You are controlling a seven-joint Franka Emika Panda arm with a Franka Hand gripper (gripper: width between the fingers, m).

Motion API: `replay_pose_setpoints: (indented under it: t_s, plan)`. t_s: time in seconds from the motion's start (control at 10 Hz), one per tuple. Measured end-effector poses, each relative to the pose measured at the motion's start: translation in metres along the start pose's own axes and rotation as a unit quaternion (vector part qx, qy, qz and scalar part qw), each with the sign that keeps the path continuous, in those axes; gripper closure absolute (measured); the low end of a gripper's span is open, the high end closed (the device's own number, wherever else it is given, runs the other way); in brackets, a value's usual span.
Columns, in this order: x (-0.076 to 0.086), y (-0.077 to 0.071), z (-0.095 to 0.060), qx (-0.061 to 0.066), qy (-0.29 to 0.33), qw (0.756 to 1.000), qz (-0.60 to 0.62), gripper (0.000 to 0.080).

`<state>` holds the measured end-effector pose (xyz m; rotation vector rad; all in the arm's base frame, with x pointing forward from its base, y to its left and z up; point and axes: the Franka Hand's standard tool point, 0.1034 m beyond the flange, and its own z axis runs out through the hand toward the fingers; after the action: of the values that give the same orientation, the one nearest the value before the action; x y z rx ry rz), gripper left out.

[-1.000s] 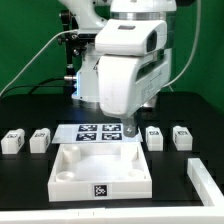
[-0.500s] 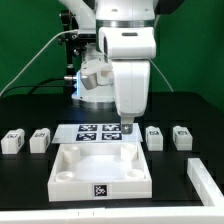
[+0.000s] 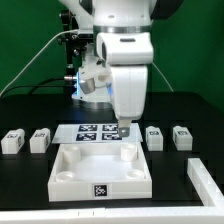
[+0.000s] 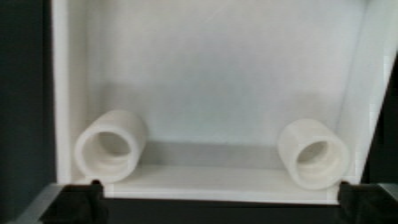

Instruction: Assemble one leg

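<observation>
Four small white legs with marker tags stand on the black table: two at the exterior view's left (image 3: 12, 141) (image 3: 40, 139) and two at its right (image 3: 155, 137) (image 3: 181, 135). The large white square panel (image 3: 70, 175) lies in front, with raised rims and round corner sockets. My gripper (image 3: 124, 131) hangs over the panel's far edge, apart from all the legs. In the wrist view the gripper (image 4: 222, 200) is open and empty. Its dark fingertips (image 4: 80, 196) stand wide apart over the panel's edge rim, with two round sockets (image 4: 111, 148) (image 4: 315, 153) just ahead.
The marker board (image 3: 95, 131) lies flat behind the panel. Another white part (image 3: 206, 180) sits at the exterior view's lower right corner. A black stand with cables (image 3: 70, 70) rises behind the arm.
The hand has turned from an angled pose to square-on and shifted slightly toward the exterior view's left over the panel's far edge. The legs and the panel have not moved.
</observation>
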<state>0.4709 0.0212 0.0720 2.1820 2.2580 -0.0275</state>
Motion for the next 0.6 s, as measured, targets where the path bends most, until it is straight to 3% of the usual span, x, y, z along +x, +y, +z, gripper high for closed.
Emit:
replay_pose_setpoints:
  t_s: [0.1,0.3,0.6]
  plan:
    - [-0.008,-0.019,0.013,0.011,0.001,1.0,-0.002,0.015]
    - [-0.024,-0.026,0.039,0.02,0.008,1.0,0.001,0.015]
    - [-0.027,-0.026,0.061,0.031,0.013,0.999,0.006,0.015]
